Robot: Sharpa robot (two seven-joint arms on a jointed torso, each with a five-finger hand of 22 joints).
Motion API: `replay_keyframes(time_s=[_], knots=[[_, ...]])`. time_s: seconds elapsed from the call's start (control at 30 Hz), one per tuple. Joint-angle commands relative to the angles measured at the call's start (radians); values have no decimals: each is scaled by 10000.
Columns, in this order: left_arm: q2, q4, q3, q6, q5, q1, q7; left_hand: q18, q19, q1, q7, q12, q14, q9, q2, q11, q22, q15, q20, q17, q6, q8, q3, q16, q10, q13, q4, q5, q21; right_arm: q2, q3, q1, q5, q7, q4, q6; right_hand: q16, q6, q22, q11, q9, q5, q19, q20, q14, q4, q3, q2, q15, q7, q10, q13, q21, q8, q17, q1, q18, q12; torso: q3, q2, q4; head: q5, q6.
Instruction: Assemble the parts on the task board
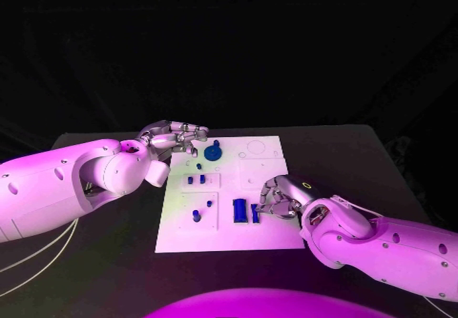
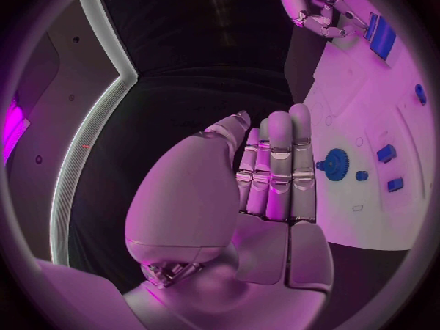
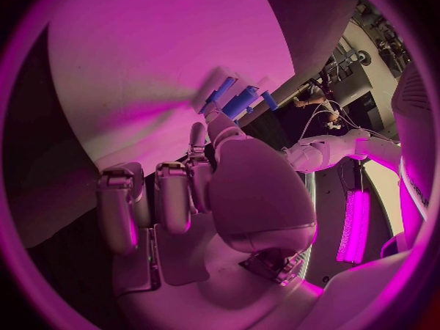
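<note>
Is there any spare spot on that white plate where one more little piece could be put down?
The task board looks bare along its near edge, below the upright blue parts, and in its far right corner past the blue gear. It is crowded around the gear, where the left hand hovers, and just right of the middle, where the right hand is near the blue parts.

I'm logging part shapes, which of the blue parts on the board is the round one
The blue gear, at the task board's far end beside the left hand. It is a toothed disc; the other blue parts are small pegs or upright rectangular blocks.
</note>
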Motion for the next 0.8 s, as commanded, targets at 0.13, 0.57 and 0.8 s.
replay_keyframes(time_s=[0.13, 0.57, 0.8], knots=[[13, 10, 4, 151, 12, 7, 38, 50, 29, -11, -17, 67, -20, -17, 53, -3, -16, 80, 28, 0, -64, -6, -53, -14, -85, 15, 3, -6, -60, -378, 7, 33, 558, 952, 384, -623, -56, -256, 2628, 33, -9, 162, 1047, -61, 693, 142, -101, -31, -55, 49, -135, 790, 47, 59, 966, -85, -67, -332, 0, -20, -8, 18, 4], [218, -374, -143, -102, 302, -134, 796, 25, -822, 79, -14, 95, -1358, -68, 65, 75, -497, 257, 201, -557, -186, 46, -234, -1157, -361, 20, 136, -8, -1008, -555, 13, 1114, 7644, 5424, -651, 550, -7770, -1245, -1408, 1047, -1509, 582, -4162, 660, -2612, 196, 693, 174, 789, 1052, -4298, -5054, -10074, -2315, -6541, 832, 1676, -8306, -76, -461, -47, -31, 550], [547, -947, -150, -654, 672, -337, 2019, -182, -2439, 253, 45, -362, -2887, -121, 99, 366, -1830, 859, 906, -2049, -306, 67, -169, -4331, -689, -474, 295, -2, -3317, 117, 31, 1661, 11356, 6928, -2358, 1598, -11965, -394, -4201, 1485, -2663, 702, -4952, 1417, -3358, 318, 2058, -164, 1565, 1486, -3741, -9217, -12996, -4051, -9178, 1014, 1781, -11325, -163, -774, -100, -12, 1051]])
